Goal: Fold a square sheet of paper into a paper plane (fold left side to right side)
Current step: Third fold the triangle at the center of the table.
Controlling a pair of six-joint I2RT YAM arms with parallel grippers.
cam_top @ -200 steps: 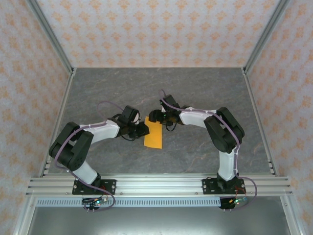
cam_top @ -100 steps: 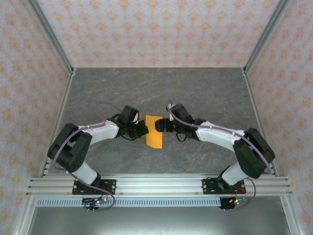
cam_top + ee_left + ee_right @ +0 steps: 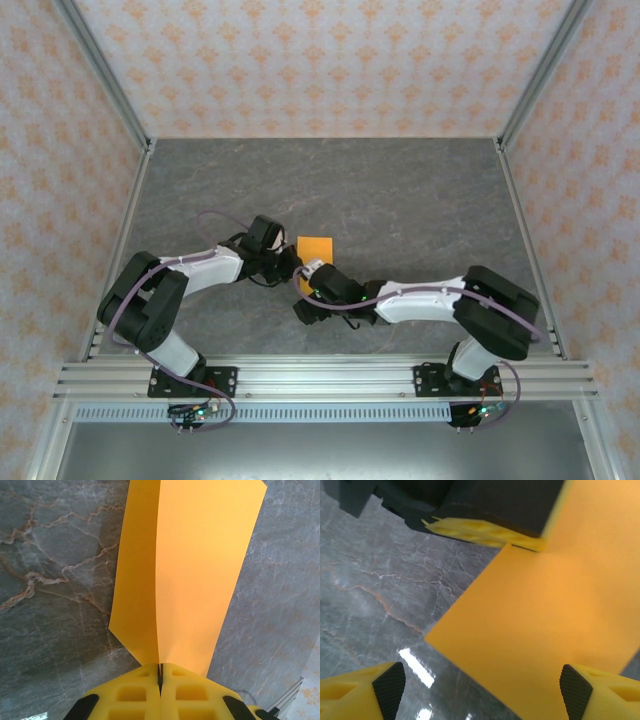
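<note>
Listing what I hold and what has shifted in the last second.

Item 1, left gripper [image 3: 288, 268]: clenched. In the left wrist view my yellow pads [image 3: 112, 690] meet flat, with an edge of the square sheet of paper [image 3: 190, 565] nipped between them. They have closed the last little way within the second, so the grasp is now made.

Item 2, right gripper [image 3: 306, 304]: released, jaws spread wide and carrying nothing. A second ago it sat by the sheet's far right corner. It has since swung round toward my bases and now hangs over the sheet's near end, its arm crossing the paper in the top view. In the right wrist view its fingertips [image 3: 350, 690] straddle the orange surface; I cannot tell whether they touch it.

Item 3, square sheet of paper: bright orange, narrower than square, on the grey table [image 3: 420, 200] between my wrists. Two panels meet along a straight line running away from my left pads.

Assessment: one edge is secured and the free hand is repositioned. I judge the left-to-right fold is ready to be carried over or pressed.
</note>
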